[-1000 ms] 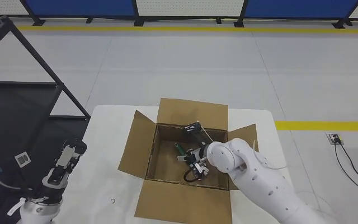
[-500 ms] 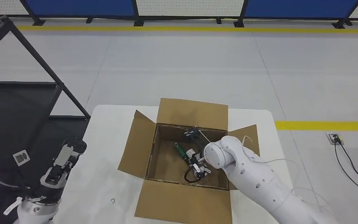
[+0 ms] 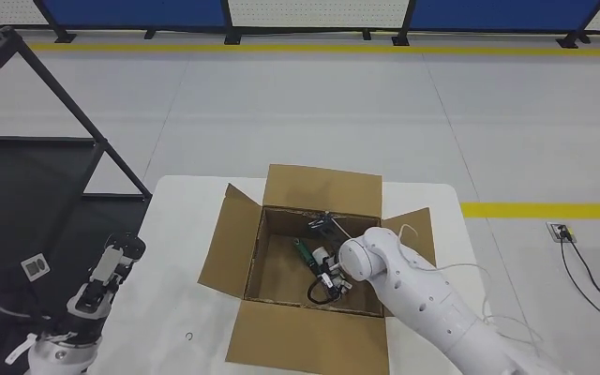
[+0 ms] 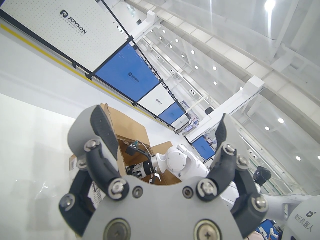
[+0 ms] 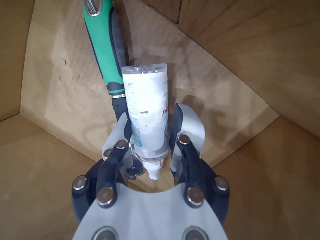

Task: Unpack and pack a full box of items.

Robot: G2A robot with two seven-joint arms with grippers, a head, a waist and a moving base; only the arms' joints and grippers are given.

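I'm holding the right gripper point(image 5: 152, 117) down inside the cardboard box point(image 3: 323, 190), its fingers closing around a white bottle point(image 5: 146, 101) near the cap. The bottle is overlapping a green-handled tool point(image 5: 103, 41) lying on the box floor. My left gripper point(image 4: 161, 118) is hanging wide open at the table's point(image 3: 183, 234) left edge, well apart from the box.

A dark logo with a short word stands on the white partition panel point(image 4: 50, 26), and a like mark on the blue panel point(image 4: 125, 76) beside it. The bottle point(image 5: 146, 111) carries fine teal print and some red letters, too small to read. A barcode sticker point(image 4: 96, 193) sits on the box point(image 4: 132, 128).
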